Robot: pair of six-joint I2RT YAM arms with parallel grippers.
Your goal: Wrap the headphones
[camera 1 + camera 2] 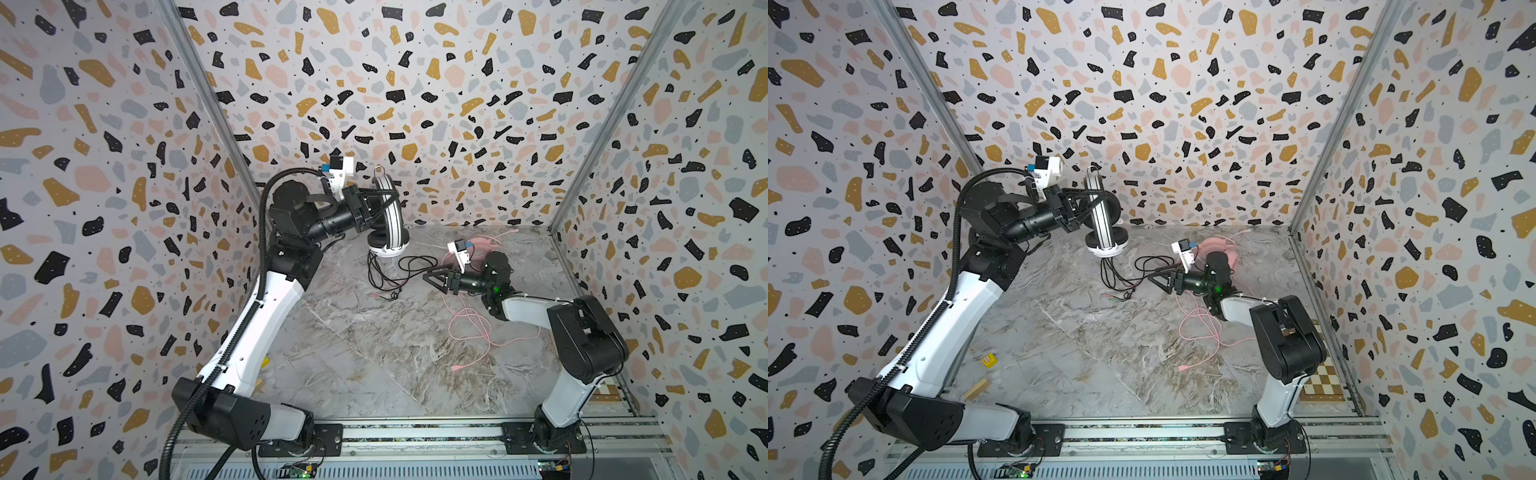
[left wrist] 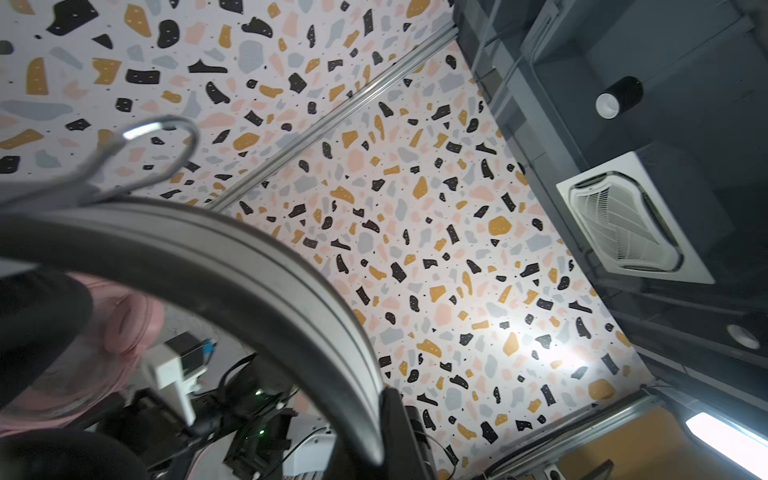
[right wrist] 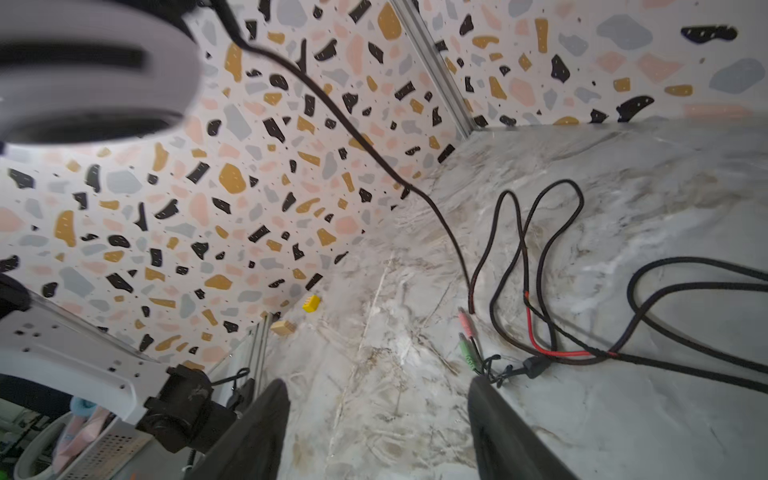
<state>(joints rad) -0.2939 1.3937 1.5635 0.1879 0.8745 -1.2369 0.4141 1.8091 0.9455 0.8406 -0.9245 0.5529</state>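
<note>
Spreading under both arms, the grey-veined marble bench [image 1: 374,357] carries loose cables. Left fingers [image 1: 374,196] pinch shut on the grooved band of the white headset [image 1: 394,226], holding it off the bench, one black-padded cup hanging below them. Right fingers [image 3: 503,428] stand wide and empty, the braided black cable [image 3: 536,232] looped just beyond their tips. The pink headset [image 1: 484,242] lies behind their wrist, its pink cable [image 1: 469,328] trailing beneath the arm. The right wrist view alone resolves pink and green plugs [image 3: 465,324].
</note>
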